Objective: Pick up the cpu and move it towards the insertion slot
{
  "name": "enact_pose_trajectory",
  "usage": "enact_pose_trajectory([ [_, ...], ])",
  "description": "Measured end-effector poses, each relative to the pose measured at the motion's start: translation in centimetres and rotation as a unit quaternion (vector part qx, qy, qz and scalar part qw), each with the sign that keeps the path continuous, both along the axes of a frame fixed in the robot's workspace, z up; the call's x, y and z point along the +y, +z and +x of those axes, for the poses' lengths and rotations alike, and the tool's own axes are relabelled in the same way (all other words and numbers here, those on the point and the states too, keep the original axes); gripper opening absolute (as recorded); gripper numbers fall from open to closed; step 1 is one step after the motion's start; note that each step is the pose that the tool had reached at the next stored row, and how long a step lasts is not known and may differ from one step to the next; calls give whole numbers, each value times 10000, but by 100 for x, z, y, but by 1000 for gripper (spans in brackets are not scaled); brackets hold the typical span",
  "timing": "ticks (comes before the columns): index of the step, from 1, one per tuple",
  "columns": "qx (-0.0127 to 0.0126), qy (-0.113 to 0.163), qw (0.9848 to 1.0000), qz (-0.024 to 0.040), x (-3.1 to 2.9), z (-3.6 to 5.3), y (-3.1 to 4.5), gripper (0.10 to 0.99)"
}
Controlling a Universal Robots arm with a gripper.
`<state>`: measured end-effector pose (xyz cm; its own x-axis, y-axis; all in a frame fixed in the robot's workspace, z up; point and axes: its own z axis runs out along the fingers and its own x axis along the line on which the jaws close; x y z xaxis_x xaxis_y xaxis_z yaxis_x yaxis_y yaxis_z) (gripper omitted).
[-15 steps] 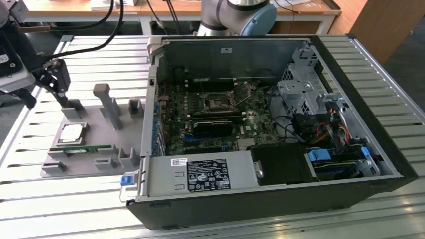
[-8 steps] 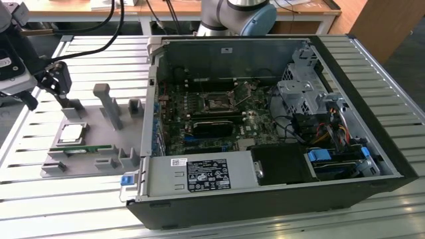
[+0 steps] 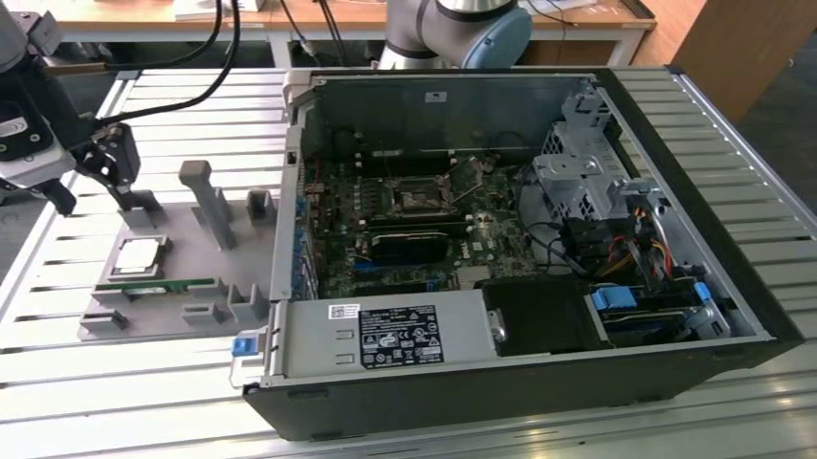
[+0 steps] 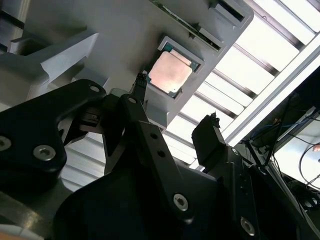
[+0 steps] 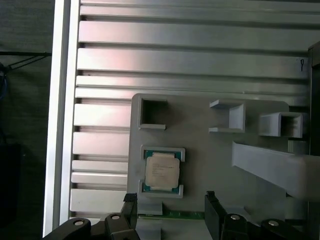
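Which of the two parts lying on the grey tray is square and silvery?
The cpu: a flat square chip with a pale metal top. The memory stick beside it is long, narrow and green.

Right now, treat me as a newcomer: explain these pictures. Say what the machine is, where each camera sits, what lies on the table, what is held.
The machine is a robot arm ending in a two-fingered gripper. The exterior view comes from a camera off the arm and shows the slatted metal table. Both wrist views come from cameras riding on the arm. On the table lie a grey tray and an open computer case. The cpu sits in a recess of the tray, near a green memory stick. The insertion slot is on the board inside the case. The gripper is open, close to the cpu without touching it, and holds nothing.
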<state>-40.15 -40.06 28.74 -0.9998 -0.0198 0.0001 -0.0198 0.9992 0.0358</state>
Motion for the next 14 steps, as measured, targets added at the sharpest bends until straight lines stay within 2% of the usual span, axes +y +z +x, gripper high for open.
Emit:
enact_pose_trajectory([
  [10,0,0,10000,0,0,-2,-84,655],
  [11,0,0,10000,0,0,-2,-95,710],
  [12,0,0,10000,-1,0,-2,-105,710],
  [13,0,0,10000,-2,0,-2,-115,776],
  [14,0,0,10000,-2,0,-2,-128,776],
])
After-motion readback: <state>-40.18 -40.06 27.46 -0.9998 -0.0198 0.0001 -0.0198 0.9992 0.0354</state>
